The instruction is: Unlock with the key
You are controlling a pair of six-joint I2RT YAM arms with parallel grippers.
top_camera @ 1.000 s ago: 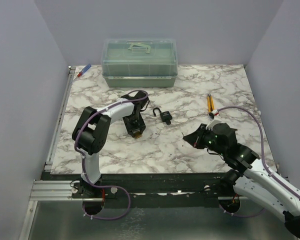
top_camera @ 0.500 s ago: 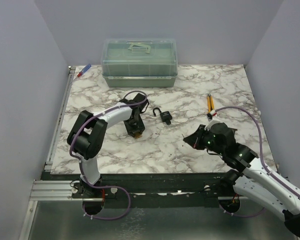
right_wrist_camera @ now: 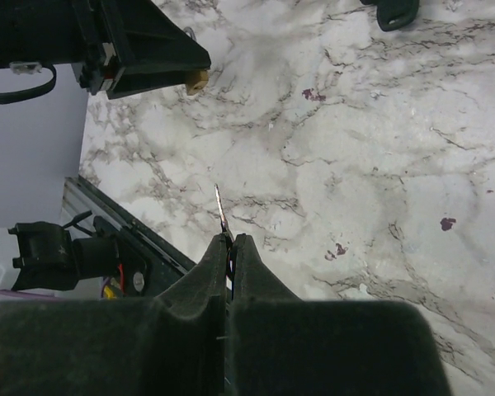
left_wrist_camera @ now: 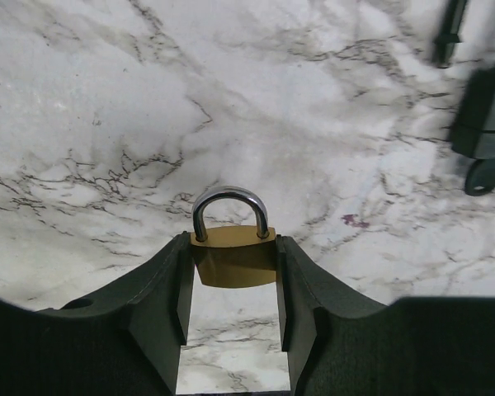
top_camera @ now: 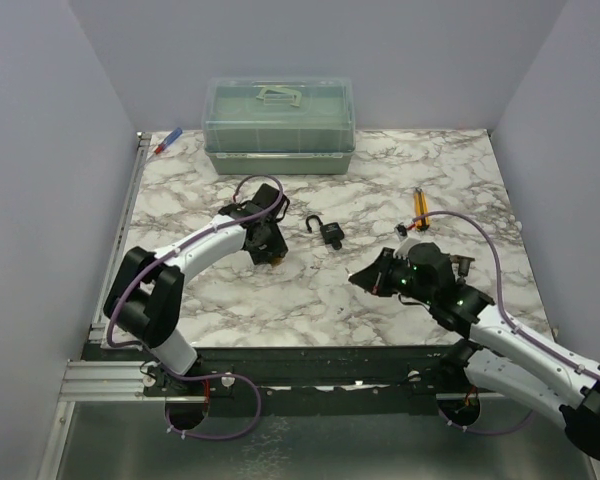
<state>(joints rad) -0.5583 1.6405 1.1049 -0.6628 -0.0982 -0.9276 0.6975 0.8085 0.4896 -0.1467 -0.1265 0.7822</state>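
We see a smooth brass padlock (left_wrist_camera: 232,266) w/ curved steel shackle pinched btwn the part-open jaws of L gripper (left_wrist_camera: 233,247) over veined marble table (top_camera: 310,295); R gripper (right_wrist_camera: 231,246) is clamped on the key (right_wrist_camera: 219,206), thin metal blade poking out.

Left arm extended low; left gripper (top_camera: 270,252) just left of black padlock (top_camera: 327,231), jaws clamping brass padlock (left_wrist_camera: 233,262). Right gripper (top_camera: 365,278) near its lower right, pinched tight on key (right_wrist_camera: 219,208).

Green lidded box (top_camera: 279,125) at far edge of marble table (top_camera: 380,300), blue-red pen (top_camera: 167,142) at far-left corner, orange-handled tool (top_camera: 419,207) on right
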